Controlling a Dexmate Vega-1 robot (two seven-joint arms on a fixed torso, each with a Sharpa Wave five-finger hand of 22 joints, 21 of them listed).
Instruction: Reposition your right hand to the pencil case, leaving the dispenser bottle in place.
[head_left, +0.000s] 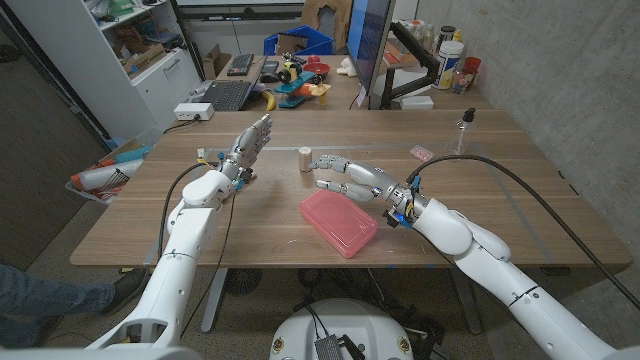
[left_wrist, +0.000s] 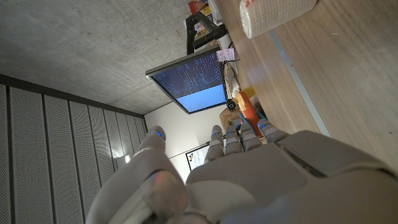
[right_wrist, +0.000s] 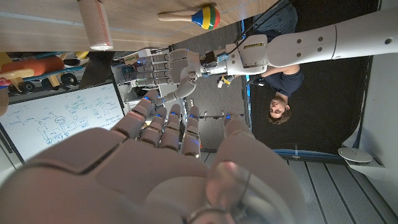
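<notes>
right hand (head_left: 352, 178) fingers (head_left: 330, 163) spread, above pencil case (head_left: 338, 222)

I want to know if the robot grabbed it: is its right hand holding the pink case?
No. In the head view the right hand hovers open beyond the pink case, which lies alone on the table.
</notes>
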